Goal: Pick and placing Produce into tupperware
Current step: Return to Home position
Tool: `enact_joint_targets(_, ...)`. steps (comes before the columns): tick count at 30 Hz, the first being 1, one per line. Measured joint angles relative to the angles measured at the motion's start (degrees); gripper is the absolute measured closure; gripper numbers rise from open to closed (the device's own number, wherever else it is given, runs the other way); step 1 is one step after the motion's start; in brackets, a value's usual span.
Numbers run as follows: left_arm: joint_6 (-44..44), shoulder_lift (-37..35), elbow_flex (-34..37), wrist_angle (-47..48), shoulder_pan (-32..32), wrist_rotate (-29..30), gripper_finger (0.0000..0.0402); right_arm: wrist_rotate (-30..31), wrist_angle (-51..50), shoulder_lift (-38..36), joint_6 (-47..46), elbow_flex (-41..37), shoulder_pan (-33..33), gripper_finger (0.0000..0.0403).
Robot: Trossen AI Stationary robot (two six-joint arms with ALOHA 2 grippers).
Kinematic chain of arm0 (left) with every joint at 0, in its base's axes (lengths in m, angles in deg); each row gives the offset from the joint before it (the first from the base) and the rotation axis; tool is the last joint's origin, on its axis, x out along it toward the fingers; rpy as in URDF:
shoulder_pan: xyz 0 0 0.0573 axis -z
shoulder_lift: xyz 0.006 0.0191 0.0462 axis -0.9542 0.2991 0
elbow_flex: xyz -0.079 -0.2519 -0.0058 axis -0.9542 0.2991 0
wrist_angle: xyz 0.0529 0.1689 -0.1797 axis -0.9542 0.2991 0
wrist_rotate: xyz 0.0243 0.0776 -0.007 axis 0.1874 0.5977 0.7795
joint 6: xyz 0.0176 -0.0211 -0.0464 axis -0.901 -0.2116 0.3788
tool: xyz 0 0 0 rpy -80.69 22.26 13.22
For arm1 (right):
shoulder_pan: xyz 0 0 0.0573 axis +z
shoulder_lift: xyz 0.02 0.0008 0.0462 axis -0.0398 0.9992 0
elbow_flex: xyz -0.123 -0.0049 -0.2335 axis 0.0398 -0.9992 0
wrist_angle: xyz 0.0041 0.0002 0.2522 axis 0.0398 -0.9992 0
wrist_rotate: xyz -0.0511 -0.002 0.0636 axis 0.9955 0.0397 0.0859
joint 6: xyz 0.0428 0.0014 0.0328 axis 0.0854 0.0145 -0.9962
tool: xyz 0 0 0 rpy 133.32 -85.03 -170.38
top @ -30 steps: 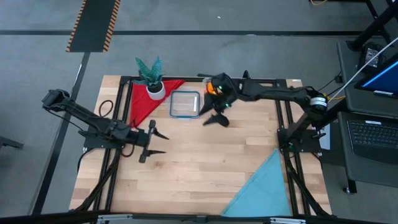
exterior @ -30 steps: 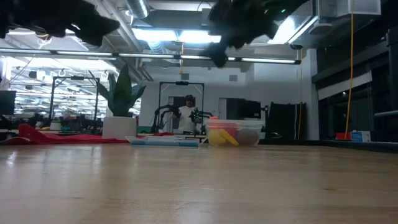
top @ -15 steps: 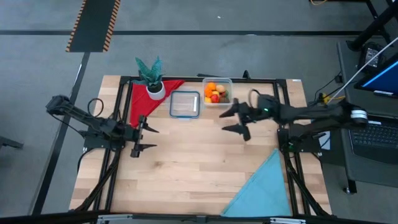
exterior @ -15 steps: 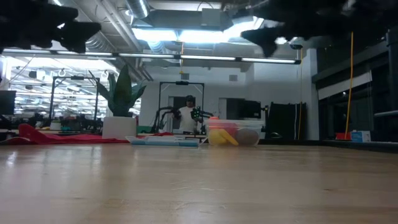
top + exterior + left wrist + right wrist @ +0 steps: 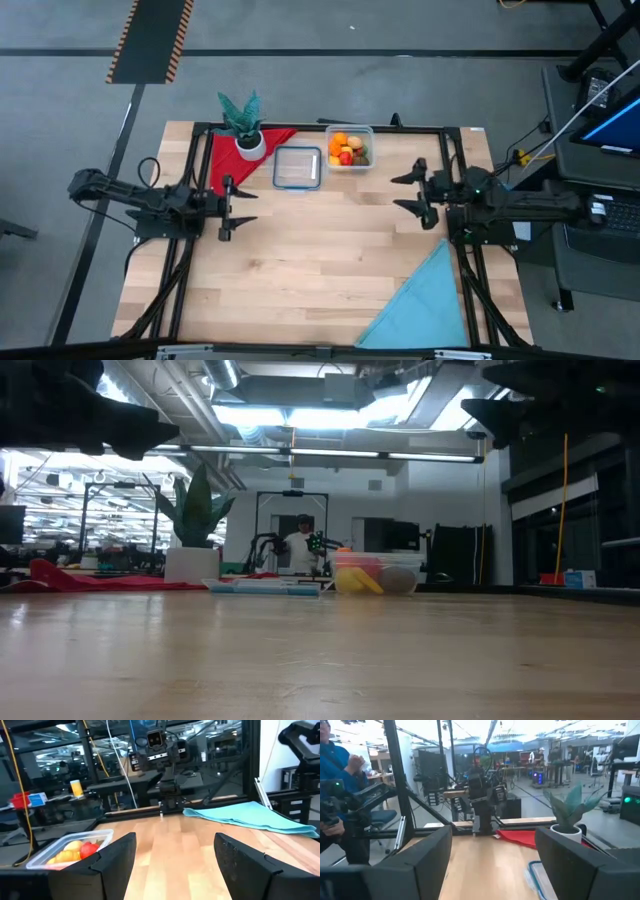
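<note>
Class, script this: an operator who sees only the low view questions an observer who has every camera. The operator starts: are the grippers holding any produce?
Observer: No. The wrist views show the left gripper and right gripper open, nothing held.
Operator: Where are they?
Observer: From above, at opposite sides of the table, both apart from the tupperware.
Operator: Anything I'm missing?
Observer: A light-blue cloth lies at the right-hand corner farthest from the tupperware.

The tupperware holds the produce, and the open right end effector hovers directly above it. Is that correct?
One thing is wrong: the high view shows the open right end effector apart from the tupperware, near the table's right side, not above it. The produce is inside.
</note>
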Motion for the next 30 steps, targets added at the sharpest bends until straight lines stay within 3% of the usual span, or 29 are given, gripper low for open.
enact_joint_targets(6,1.6,-0.02,0.0,0.13,-3.41,-4.43,0.014,0.03,-4.87,-9.78,1.37,-4.22,-0.48,0.0116)
enact_joint_targets(11,2.16,-0.02,0.0,0.13,-4.1,-5.89,0.014,-0.08,-3.2,-14.68,0.55,-8.35,-0.46,0.0116)
enact_joint_targets(15,2.17,0.0,0.0,0.14,-4.1,-5.89,0.014,-0.16,-1.22,-15.44,0.14,-12.07,-0.46,0.0116)
enact_joint_targets(30,2.78,0.0,0.0,2.49,-4.08,-5.83,0.014,-0.1,-5.74,-15.02,-0.19,-12.07,-0.46,0.0116)
